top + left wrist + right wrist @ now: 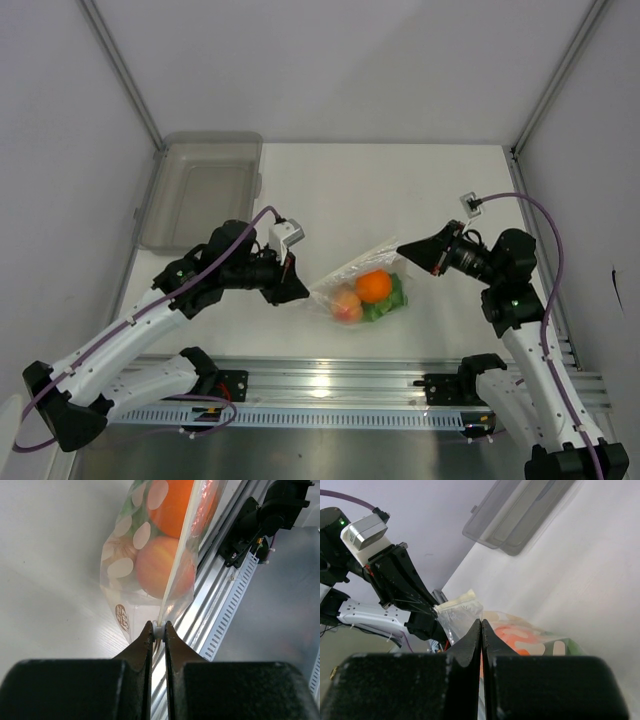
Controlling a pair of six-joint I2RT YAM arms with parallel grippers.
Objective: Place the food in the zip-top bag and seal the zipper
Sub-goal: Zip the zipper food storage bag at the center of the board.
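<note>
The clear zip-top bag (345,280) is held up over the white table with the food inside: two orange fruits (373,286) (347,305) and green lettuce (388,303). My left gripper (301,291) is at the bag's left end. In the left wrist view its jaws (158,630) are shut on the small white zipper slider, and the zipper strip (179,550) runs away from them. The fruits (155,570) and a pale beige lump (117,550) show through the film. My right gripper (402,247) is shut on the bag's upper right corner, and its fingertips (475,630) press together.
A translucent grey bin (200,190) stands at the back left, also seen far off in the right wrist view (520,515). The aluminium rail (320,385) with the arm bases runs along the near edge, in front of the bag (225,605).
</note>
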